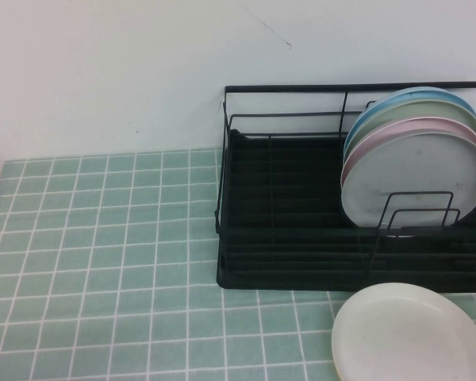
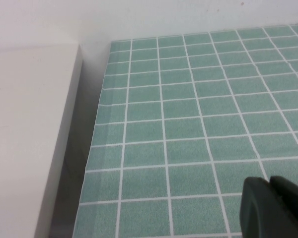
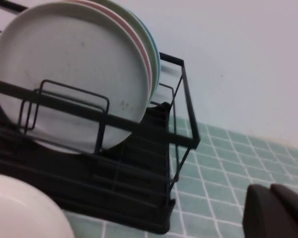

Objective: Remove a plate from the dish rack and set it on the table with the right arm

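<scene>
Your plate (image 1: 408, 333) lies flat on the worktop (image 1: 103, 262), just in front of the rack (image 1: 301, 238) at its right end, its rim close to the rack's front edge. In the right wrist view the same plate (image 3: 25, 210) shows as a cream curve beside the rack's black base (image 3: 139, 198).

In the rack, four plates stand upright on edge, packed together at the right end behind the front wire dividers. The pale grey plate (image 1: 416, 178) is nearest you, then a pink plate (image 1: 397, 131), a green plate (image 1: 416, 111) and a blue plate (image 1: 412, 95) at the back. The rack's left part holds nothing but its tray and wires. A white wall (image 1: 103, 71) rises behind the worktop.

You see the right end effector (image 3: 275, 210) only as a dark tip in its wrist view, above the worktop off the rack's right end, apart from the plate; its fingers lie close together with nothing between them.

The left end effector (image 2: 273, 208) hangs over bare tiles near the worktop's left edge, beside a white ledge (image 2: 30, 139); its fingers also sit narrow and hold nothing.
</scene>
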`<state>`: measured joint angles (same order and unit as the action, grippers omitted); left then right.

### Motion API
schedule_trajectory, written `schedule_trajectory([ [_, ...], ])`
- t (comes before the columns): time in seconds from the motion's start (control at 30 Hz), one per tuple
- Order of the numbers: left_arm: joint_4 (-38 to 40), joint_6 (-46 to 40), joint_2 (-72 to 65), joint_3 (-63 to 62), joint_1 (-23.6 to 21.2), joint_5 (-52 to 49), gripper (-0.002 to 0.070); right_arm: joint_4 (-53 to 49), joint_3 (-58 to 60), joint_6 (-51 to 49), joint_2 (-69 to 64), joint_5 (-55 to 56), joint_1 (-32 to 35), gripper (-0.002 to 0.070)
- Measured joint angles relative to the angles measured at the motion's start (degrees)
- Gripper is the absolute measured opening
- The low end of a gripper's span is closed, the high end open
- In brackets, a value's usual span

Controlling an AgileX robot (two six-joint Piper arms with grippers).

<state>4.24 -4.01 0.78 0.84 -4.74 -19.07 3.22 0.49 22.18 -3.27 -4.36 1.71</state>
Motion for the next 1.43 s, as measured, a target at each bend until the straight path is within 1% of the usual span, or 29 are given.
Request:
schedule_trajectory([
  [0.1,0.0,0.0,0.0,0.0,0.0,0.0,-0.0004,0.23,0.98,0.0,3.27,-3.75,0.0,-0.0001],
  [0.2,0.0,0.0,0.0,0.0,0.0,0.0,-0.0004,0.23,1.08,-0.14,3.88,-8.49,0.0,-0.0001],
  [0.33,0.0,0.0,0.0,0.0,0.0,0.0,-0.0004,0.23,1.08,-3.4,3.88,-14.17,0.0,-0.0001],
  [0.47,0.0,0.0,0.0,0.0,0.0,0.0,-0.0004,0.23,0.86,-5.86,3.88,-14.82,0.0,-0.0001],
  [1.43,0.0,0.0,0.0,0.0,0.0,0.0,-0.0004,0.23,0.75,-5.96,3.88,-15.39,0.0,-0.0001],
])
